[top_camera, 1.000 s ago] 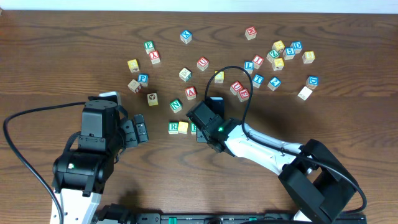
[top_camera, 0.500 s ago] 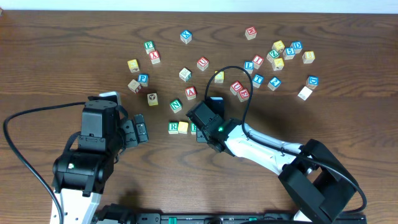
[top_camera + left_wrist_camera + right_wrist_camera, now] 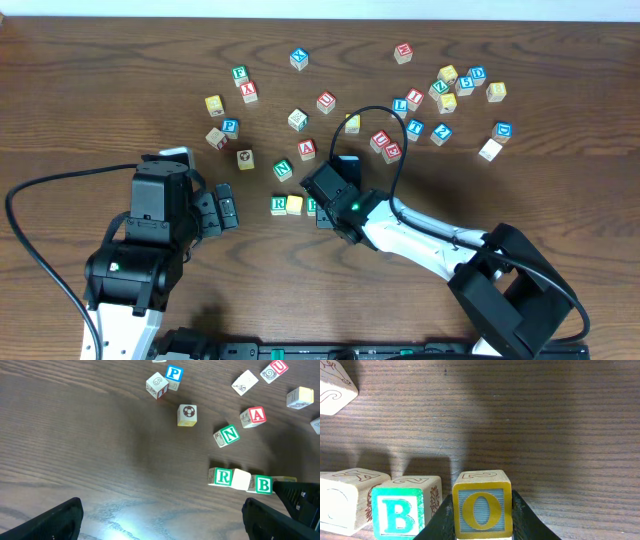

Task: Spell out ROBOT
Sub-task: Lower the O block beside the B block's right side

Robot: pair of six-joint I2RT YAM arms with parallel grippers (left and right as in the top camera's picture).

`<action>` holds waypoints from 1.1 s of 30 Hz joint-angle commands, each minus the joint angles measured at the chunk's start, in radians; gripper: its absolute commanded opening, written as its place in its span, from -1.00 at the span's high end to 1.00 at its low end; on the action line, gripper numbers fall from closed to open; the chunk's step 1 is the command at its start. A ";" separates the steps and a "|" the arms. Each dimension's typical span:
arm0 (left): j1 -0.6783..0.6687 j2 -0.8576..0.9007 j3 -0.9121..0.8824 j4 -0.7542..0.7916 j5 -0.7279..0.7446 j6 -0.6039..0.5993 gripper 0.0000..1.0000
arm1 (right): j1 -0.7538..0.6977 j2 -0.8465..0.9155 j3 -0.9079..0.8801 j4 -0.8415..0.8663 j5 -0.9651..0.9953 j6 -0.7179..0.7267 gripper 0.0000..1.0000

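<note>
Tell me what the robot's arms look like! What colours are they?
Both arms are mostly black, chunky and boxy, each with a smooth white section. The left arm trails a long black cable that loops out sideways. The right arm has a thinner black cable arching near its wrist. Each carries a tiny green light. The fingers are black wedges.
</note>
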 commanded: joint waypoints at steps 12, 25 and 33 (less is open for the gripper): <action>0.005 0.000 0.022 -0.002 -0.005 0.012 -1.00 | 0.009 0.033 -0.005 -0.009 -0.055 -0.006 0.89; 0.005 0.000 0.022 -0.002 -0.005 0.012 -1.00 | 0.009 0.033 -0.005 -0.009 -0.054 -0.002 0.01; 0.005 0.000 0.022 -0.002 -0.005 0.012 -1.00 | 0.009 0.033 -0.005 -0.009 -0.054 0.001 0.04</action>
